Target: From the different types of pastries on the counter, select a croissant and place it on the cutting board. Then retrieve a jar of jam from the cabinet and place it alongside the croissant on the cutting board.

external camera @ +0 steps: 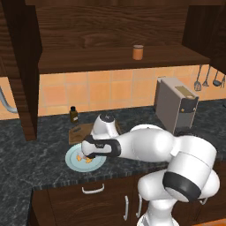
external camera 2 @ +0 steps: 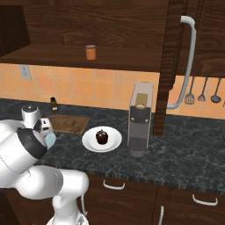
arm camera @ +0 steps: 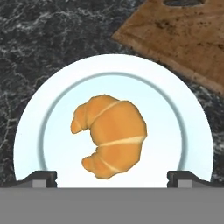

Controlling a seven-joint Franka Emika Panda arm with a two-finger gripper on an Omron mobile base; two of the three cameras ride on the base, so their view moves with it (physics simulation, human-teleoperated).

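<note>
We see our hand (arm camera: 112,177) spread wide and gripping nothing, poised over the croissant (arm camera: 110,134), which lies at the centre of the pale blue plate (arm camera: 183,109) on the dark tabletop (arm camera: 39,39). In the hand view the cutting board (arm camera: 183,39) lies toward two o'clock of the plate.

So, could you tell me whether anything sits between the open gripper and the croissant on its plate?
Nothing visible does. The gripper hangs open directly over the croissant, which lies alone on the pale blue plate, with the cutting board just beyond the plate's edge.
</note>
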